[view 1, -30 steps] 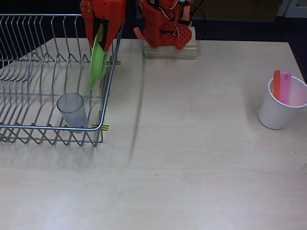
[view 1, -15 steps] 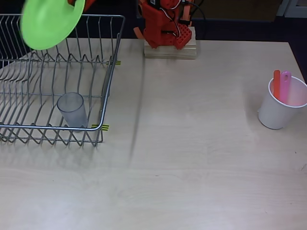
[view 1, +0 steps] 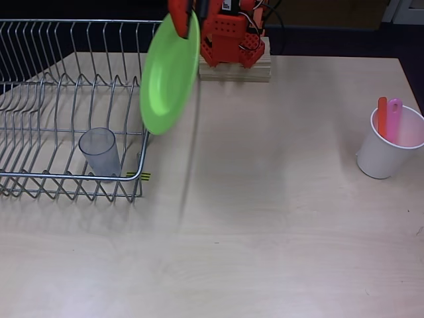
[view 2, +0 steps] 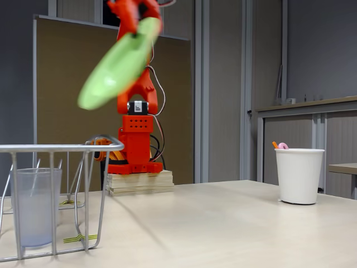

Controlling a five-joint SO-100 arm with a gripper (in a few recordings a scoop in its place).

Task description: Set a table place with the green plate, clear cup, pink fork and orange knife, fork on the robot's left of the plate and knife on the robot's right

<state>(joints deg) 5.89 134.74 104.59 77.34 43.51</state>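
My gripper (view 1: 182, 18) is shut on the rim of the green plate (view 1: 169, 76), which hangs tilted high in the air over the right edge of the wire rack; it also shows as the green plate (view 2: 120, 64) held up by the gripper (view 2: 142, 25) in the fixed view. The clear cup (view 1: 99, 151) stands upright inside the rack, near its front right corner, seen too as the clear cup (view 2: 34, 206). The pink fork (view 1: 395, 119) and orange knife (view 1: 382, 116) stand handle-up in a white cup.
A wire dish rack (view 1: 40, 99) fills the left of the table. The white cup (view 1: 387, 144) stands at the right edge. The arm's base sits on a wooden block (view 1: 235, 69) at the back centre. Bare tabletop (view 1: 265, 218) spreads between rack and cup.
The plate was lifted out of the rack, swung up to the left, and has now swung right, hanging tilted over the rack's right edge. The cup and cutlery have not moved.
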